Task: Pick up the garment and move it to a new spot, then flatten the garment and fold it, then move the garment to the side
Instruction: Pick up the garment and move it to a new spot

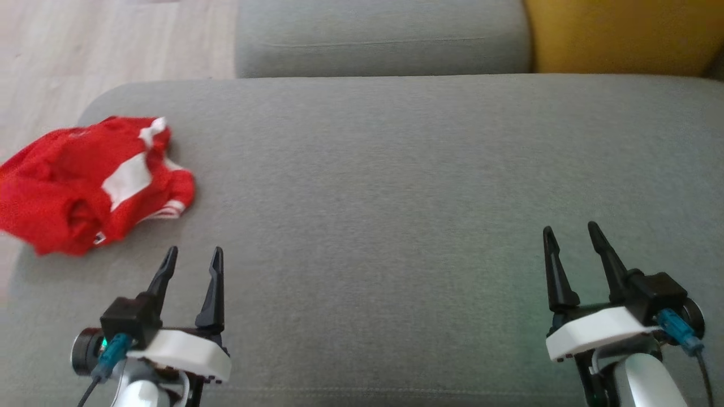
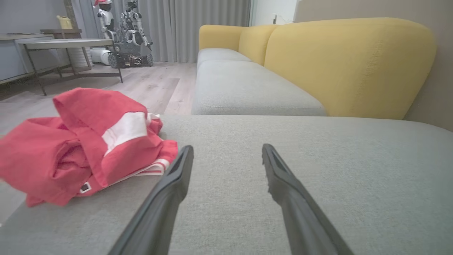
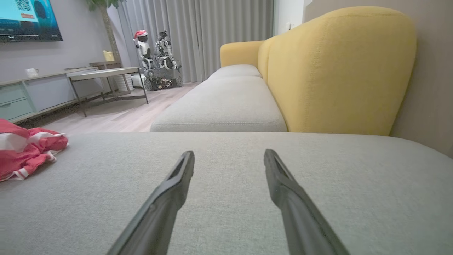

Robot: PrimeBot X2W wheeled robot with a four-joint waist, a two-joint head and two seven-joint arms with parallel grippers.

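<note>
A red garment (image 1: 85,181) with white stripes lies crumpled at the left edge of the grey sofa cushion (image 1: 396,198), partly hanging over that edge. My left gripper (image 1: 193,253) stands open just in front of it and slightly to its right, with nothing between the fingers. In the left wrist view the garment (image 2: 85,145) bunches up to the left of the left gripper (image 2: 227,148). My right gripper (image 1: 568,229) is open and empty far across the cushion. The right wrist view has the right gripper (image 3: 229,154) pointing along the cushion, and the garment (image 3: 24,150) at the far left.
A second grey cushion (image 1: 379,39) and a yellow backrest (image 1: 622,34) lie beyond. Wooden floor (image 1: 85,51) runs left of the sofa. Across the room stand a low table (image 3: 102,74), another robot (image 3: 155,60) by the curtains, and a cabinet (image 3: 28,94).
</note>
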